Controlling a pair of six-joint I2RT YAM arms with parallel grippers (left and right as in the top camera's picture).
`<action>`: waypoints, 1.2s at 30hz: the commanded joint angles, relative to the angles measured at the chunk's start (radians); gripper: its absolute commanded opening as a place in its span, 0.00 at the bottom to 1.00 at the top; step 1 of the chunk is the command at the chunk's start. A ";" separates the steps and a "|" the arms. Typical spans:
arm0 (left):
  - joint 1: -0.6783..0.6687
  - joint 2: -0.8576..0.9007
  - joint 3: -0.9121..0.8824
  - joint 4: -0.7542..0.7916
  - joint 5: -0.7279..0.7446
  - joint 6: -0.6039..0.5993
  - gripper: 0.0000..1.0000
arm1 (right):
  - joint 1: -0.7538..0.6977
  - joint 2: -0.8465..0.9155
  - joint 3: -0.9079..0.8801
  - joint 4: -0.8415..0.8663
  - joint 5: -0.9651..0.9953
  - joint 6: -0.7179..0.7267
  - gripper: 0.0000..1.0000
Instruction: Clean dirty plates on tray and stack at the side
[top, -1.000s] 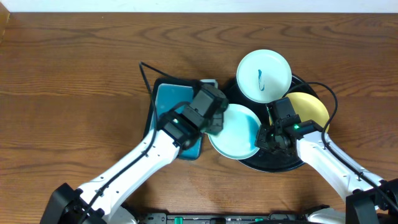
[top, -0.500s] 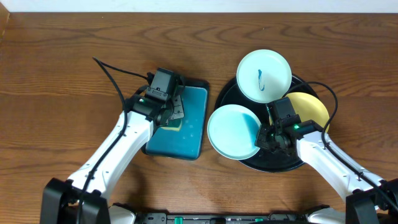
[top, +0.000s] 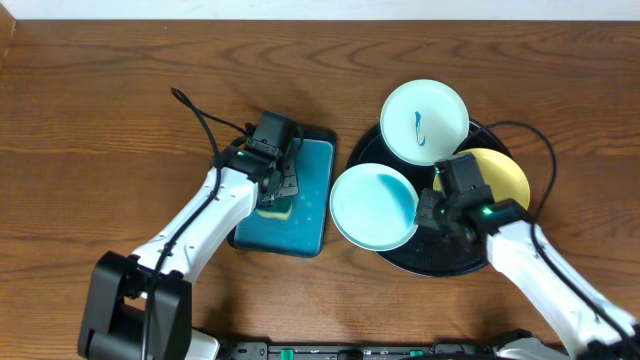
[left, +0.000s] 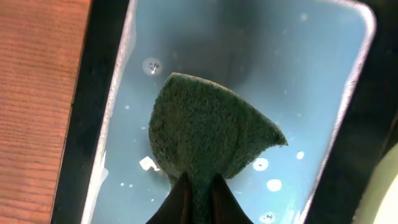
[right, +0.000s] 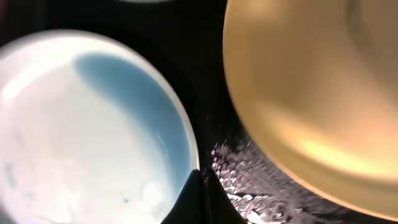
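Wrist and overhead show left end effector (left: 199, 185) pinching sponge (left: 208, 130).

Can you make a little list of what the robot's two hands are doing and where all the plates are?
Left hand: pinching green sponge, over wet teal tray
Right hand: pinching rim of plain mint plate, which overhangs black tray's left edge
Scribbled plate: black tray's far edge
Yellow plate: on black tray, right side
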 joint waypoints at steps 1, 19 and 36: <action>0.000 0.008 -0.004 -0.004 -0.009 0.018 0.07 | -0.006 -0.091 0.008 -0.001 0.138 -0.074 0.01; 0.000 0.008 -0.004 -0.007 -0.009 0.018 0.07 | -0.005 0.002 0.005 -0.036 -0.115 -0.012 0.36; 0.000 0.008 -0.004 -0.007 -0.009 0.017 0.07 | -0.005 0.212 0.005 -0.003 -0.197 0.100 0.22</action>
